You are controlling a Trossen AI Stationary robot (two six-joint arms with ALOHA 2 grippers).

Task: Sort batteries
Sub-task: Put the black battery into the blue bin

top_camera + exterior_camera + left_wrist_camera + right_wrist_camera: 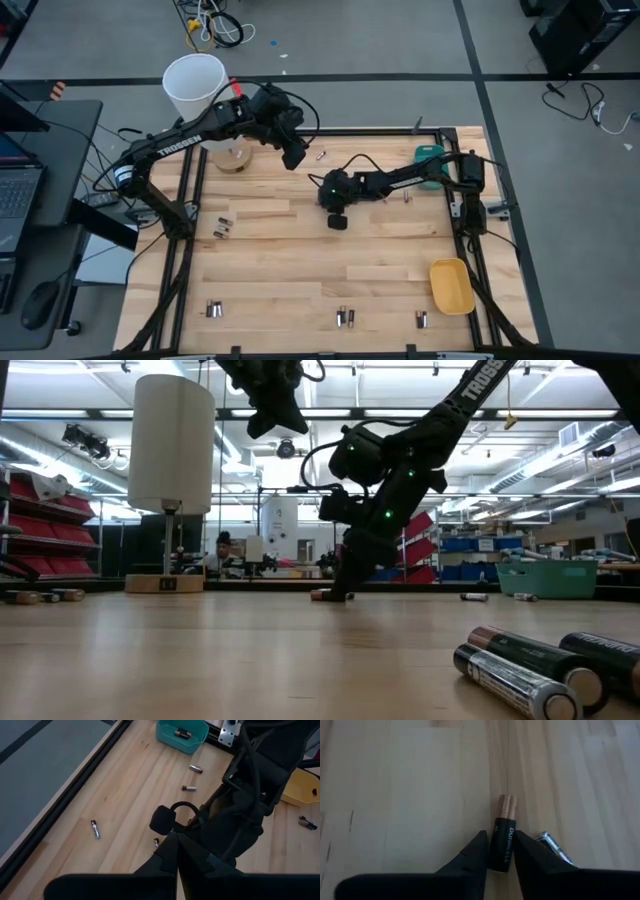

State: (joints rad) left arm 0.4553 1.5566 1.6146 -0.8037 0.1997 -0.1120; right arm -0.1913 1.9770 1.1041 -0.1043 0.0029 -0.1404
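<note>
The step in hand is a pick: the right gripper [499,854] is down on the wooden bench [300,260] a little toward the far edge of its middle, and in its wrist view its two dark fingers flank a black-and-copper battery [501,835] lying flat on the boards, the pads touching or all but touching its sides, so the grip looks closed or nearly so, though the cell rests on the wood, not yet lifted. A thinner silvery battery [551,846] lies just beside the right finger and could be nudged. The left gripper [296,148] hangs above the far part of the bench with its fingers together and nothing between them. Other batteries wait in small groups: one [222,229] near the left edge, three along the near edge [343,318], and loose ones toward the teal tray [430,158] at the far right corner, which already holds cells. The yellow tray [451,285] sits near the right edge. Next, I judge, comes a firm squeeze, a straight lift, then carriage to whichever tray suits this dark cell.
</note>
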